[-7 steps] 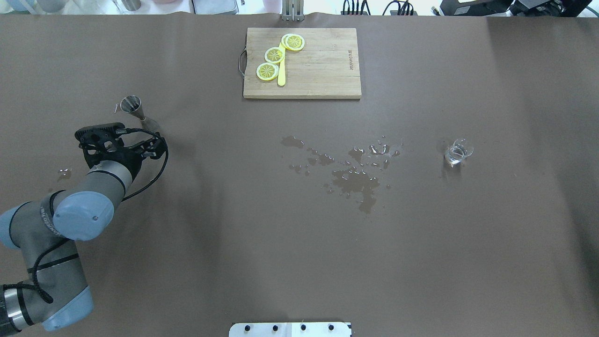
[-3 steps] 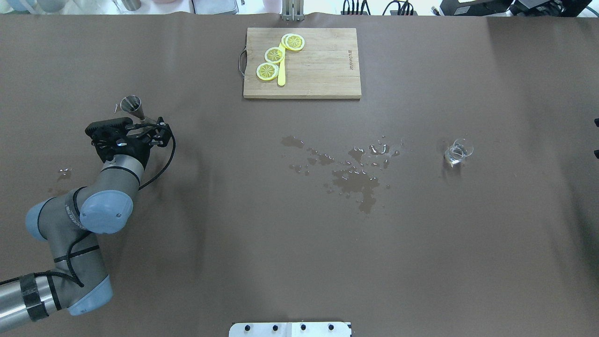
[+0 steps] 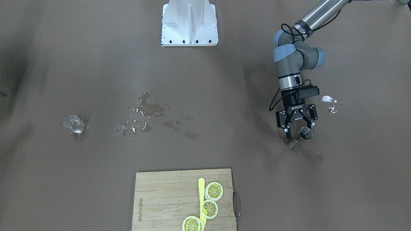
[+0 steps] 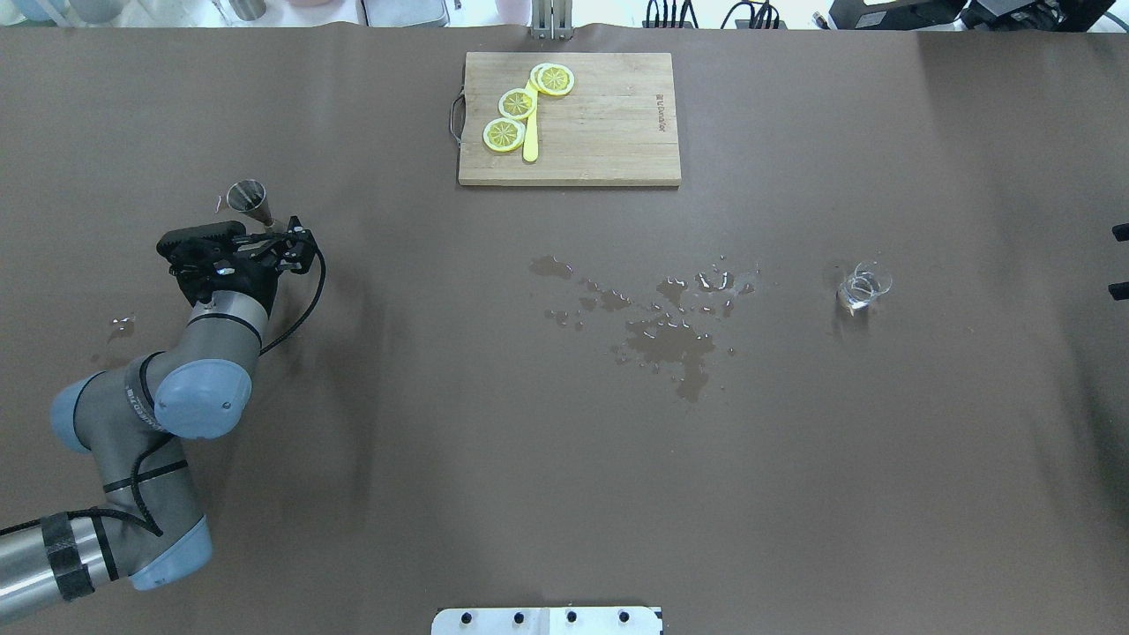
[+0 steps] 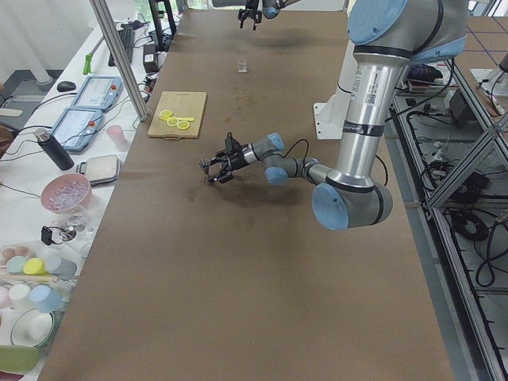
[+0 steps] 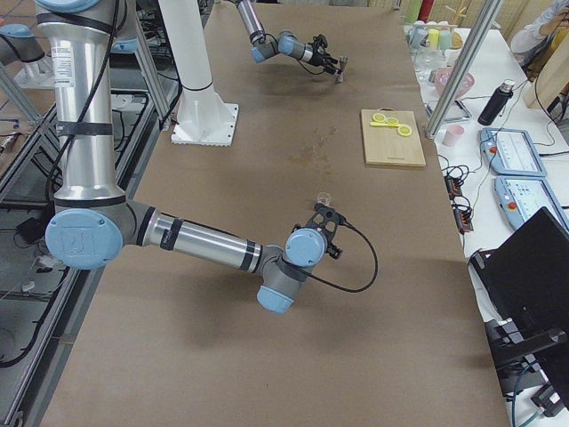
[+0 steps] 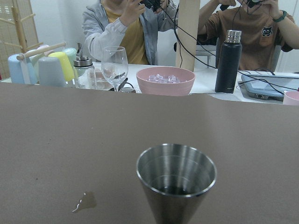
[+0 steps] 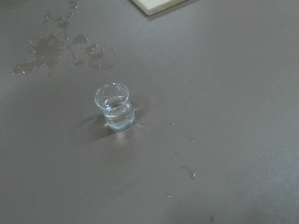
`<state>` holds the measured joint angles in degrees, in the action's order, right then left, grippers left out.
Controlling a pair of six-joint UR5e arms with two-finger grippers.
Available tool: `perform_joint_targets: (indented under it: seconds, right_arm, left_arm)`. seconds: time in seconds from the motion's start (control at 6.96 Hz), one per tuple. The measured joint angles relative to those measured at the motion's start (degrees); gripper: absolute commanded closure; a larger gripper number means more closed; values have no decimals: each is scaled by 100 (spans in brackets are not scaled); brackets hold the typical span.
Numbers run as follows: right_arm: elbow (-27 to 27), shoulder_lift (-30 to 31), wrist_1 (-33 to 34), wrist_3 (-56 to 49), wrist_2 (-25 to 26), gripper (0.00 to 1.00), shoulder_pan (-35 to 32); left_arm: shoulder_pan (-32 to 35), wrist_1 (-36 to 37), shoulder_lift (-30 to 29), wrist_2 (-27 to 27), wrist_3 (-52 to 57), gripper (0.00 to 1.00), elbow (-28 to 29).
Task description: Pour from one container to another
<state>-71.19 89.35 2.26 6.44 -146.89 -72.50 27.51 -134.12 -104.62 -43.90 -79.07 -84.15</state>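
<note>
The steel jigger (image 4: 250, 201) stands upright at the table's left, dark liquid low in its mouth (image 7: 176, 179). My left gripper (image 3: 298, 129) is open a little above the table, its fingers on either side of the jigger (image 3: 304, 134); whether they touch it I cannot tell. Far to the right, the clear glass cup (image 4: 861, 288) stands upright with clear liquid in it (image 8: 115, 107). My right gripper (image 4: 1118, 260) shows only as two separated dark fingertips at the overhead view's right edge, open and well short of the cup (image 3: 74, 124).
A wet spill (image 4: 670, 331) spreads over the middle of the table. A wooden cutting board (image 4: 600, 123) with lemon slices and a yellow knife lies at the far side. People, a pink bowl (image 7: 163, 80) and bottles are beyond the far edge.
My left gripper has moved forward to the jigger, its open fingers now around it. The right gripper's fingertips have come in at the overhead view's right edge.
</note>
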Motion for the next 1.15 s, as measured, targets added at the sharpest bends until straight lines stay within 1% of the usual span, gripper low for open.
perform_joint_targets:
  seconds: [0.14, 0.43, 0.58, 0.72, 0.86, 1.15]
  right_arm:
    - [8, -70, -463, 313, 306, 0, 280]
    - [40, -243, -1017, 479, 525, 0, 535]
    - [112, -330, -1125, 476, 547, 0, 565]
    - [273, -443, -1269, 456, 560, 0, 574]
    - [428, -536, -1420, 447, 576, 0, 576]
    - [471, -623, -1477, 333, 524, 0, 578]
  left_arm:
    - [14, -5, -65, 43, -2, 14, 104]
    - [17, -8, -114, 150, -3, 24, 193]
    - [20, -9, -120, 164, -3, 25, 211]
    - [23, -8, -134, 171, -5, 36, 237]
    - [23, -5, -158, 241, -9, 41, 287]
    - [19, 7, -232, 431, -12, 42, 417]
